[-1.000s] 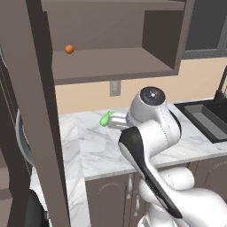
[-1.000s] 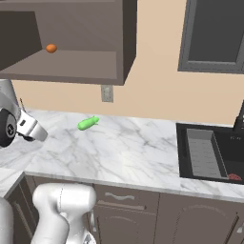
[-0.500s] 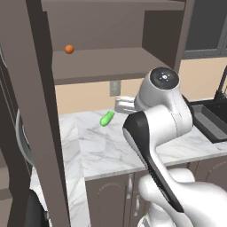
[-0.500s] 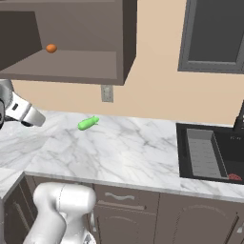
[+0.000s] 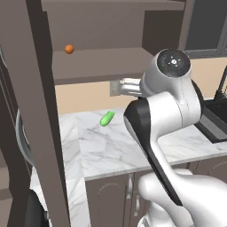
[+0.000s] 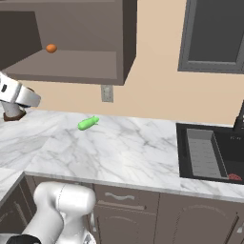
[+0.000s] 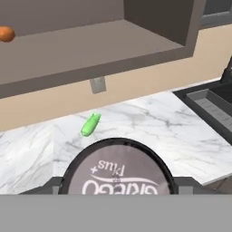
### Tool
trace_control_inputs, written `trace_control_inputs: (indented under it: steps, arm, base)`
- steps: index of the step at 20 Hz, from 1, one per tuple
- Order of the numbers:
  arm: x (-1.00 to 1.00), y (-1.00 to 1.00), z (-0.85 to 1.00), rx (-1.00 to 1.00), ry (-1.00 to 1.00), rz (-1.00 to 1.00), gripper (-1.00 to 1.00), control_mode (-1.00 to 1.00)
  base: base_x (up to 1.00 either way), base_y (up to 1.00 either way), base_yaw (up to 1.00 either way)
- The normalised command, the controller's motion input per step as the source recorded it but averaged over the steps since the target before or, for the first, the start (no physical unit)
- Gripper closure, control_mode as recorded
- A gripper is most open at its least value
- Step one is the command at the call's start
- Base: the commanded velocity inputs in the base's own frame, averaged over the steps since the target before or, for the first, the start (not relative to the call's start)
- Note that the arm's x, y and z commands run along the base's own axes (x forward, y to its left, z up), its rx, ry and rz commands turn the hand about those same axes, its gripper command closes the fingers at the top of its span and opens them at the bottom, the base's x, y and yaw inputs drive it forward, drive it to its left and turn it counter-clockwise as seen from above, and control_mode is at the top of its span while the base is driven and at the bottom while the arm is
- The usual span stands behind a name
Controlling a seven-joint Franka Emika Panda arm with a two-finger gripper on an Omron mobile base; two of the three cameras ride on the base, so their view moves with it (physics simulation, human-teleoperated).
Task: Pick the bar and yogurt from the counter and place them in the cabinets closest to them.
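Yogurt cup with a round grey foil lid [image 7: 117, 168], seen lid-on in the hand view, sits at the bottom between the dark tips of the end effector [image 7: 117, 186], which appears to pinch it from both sides. The lid's white lettering reads upside down; "Plus" with a small "+" is legible, while the larger word beneath it cannot be made out.

White marble table with grey veins [image 6: 143, 152] carries a small green elongated item [image 6: 88, 123], lying free near the back wall below a grey wall outlet [image 6: 107, 93]. Above it, the dark grey-brown wall cabinet [image 6: 125, 43] stands open, with an orange ball [image 6: 51, 48] resting on its inner shelf.

To the right, a dark sink basin [image 6: 202, 152] is set into the table. The white arm [image 5: 173, 102] rises in the left base view, its wrist reaching toward the wall beneath the cabinet.
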Motion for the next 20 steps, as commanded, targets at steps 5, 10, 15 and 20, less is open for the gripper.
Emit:
trace_control_inputs:
  steps: [5,10,15,20]
  arm:
    - [0.00,-0.13,0.52,-0.04,-0.14,0.00,1.00,-1.00]
    - [0.00,-0.12,0.43,0.00,-0.11,0.00,1.00,-1.00]
    - [-0.01,-0.02,0.06,0.00,-0.04,0.00,1.00,-1.00]
    - [0.15,-0.01,0.08,0.00,-0.01,0.00,1.00,-1.00]
  base:
    - [0.00,0.00,0.00]
    - [0.00,0.00,0.00]
    - [0.00,0.00,0.00]
    - [0.00,0.00,0.00]
